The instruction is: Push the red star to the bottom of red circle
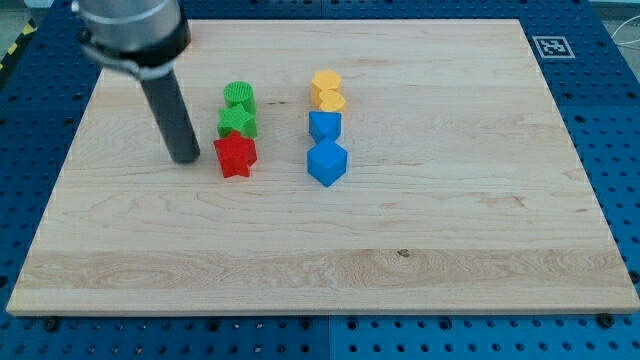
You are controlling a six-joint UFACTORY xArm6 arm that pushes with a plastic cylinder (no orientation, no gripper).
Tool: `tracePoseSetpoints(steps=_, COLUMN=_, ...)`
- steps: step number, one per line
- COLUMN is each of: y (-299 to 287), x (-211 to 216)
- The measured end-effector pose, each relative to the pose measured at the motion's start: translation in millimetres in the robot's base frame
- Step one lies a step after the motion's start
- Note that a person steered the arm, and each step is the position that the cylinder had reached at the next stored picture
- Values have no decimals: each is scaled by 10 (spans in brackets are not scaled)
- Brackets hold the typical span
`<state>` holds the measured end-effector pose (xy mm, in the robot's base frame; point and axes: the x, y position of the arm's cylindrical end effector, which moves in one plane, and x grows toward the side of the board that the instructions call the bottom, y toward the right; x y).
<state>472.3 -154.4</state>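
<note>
Worktop: a pale wooden board (420, 250) lies on a blue perforated table (620, 120); a small black-and-white marker (552, 45) sits at the board's top right corner.
My tip: the dark rod comes down from the view's top left and my tip (186, 158) rests on the board in its upper left part. It is a plain rod with no jaws to spread or pinch, and it holds nothing.
Red star: the red star (235, 155) sits just to the right of my tip, with a narrow gap between them, well away from the board's bottom edge.
Green blocks: a green star-like block (238, 122) touches the red star's top side; a green rounded block (239, 97) sits directly above that one, nearer the top edge.
Yellow blocks: a yellow hexagon-like block (326, 84) and a yellow heart-like block (331, 100) sit together near the board's top middle.
Blue blocks: a blue block (325, 127), shape unclear, sits just under the yellow pair; a blue cube-like block (327, 163) sits below it.
Red circle: a sliver of red (189, 38) shows beside the arm's housing near the top edge; I cannot tell whether it is the circle.
</note>
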Motion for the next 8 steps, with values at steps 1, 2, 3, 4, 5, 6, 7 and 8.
tracePoseSetpoints(steps=1, y=163, x=488)
tracePoseSetpoints(steps=2, y=325, x=523)
tracePoseSetpoints(steps=3, y=613, x=523)
tracePoseSetpoints(steps=4, y=876, x=499)
tracePoseSetpoints(steps=5, y=937, x=274)
tracePoseSetpoints(steps=6, y=937, x=-39)
tracePoseSetpoints(steps=7, y=912, x=-114)
tracePoseSetpoints(steps=8, y=730, x=-113)
